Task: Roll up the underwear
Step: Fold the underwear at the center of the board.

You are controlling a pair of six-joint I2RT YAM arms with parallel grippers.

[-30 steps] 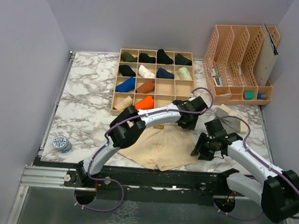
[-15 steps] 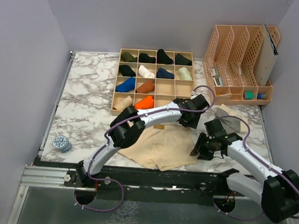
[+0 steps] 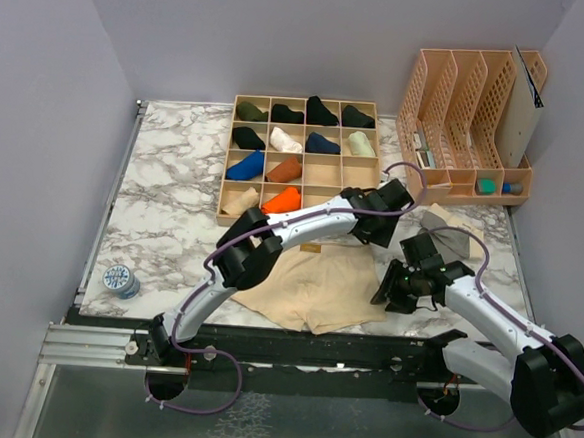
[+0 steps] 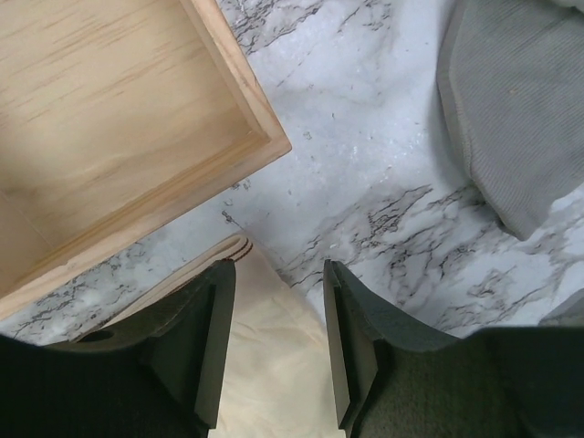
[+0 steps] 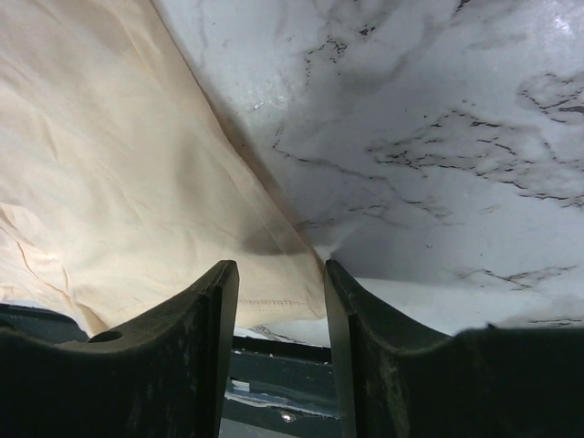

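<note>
The pale beige underwear (image 3: 312,286) lies flat near the table's front edge. My left gripper (image 3: 368,234) hangs open over its far right corner. In the left wrist view the banded corner of the beige cloth (image 4: 265,356) lies between the open jaws of the left gripper (image 4: 276,274). My right gripper (image 3: 386,286) is open at the cloth's near right corner. In the right wrist view the beige hem corner (image 5: 283,283) lies between the open jaws of the right gripper (image 5: 280,269). The grey underwear (image 3: 449,235) lies to the right, and it also shows in the left wrist view (image 4: 520,119).
A wooden compartment box (image 3: 301,160) with several rolled garments stands behind the beige cloth; its corner (image 4: 137,119) is close to my left gripper. A peach file rack (image 3: 469,126) stands at the back right. A small patterned tin (image 3: 121,280) sits at the front left.
My left gripper has shifted slightly right and away over the beige cloth's far corner. The right arm has hardly moved.
</note>
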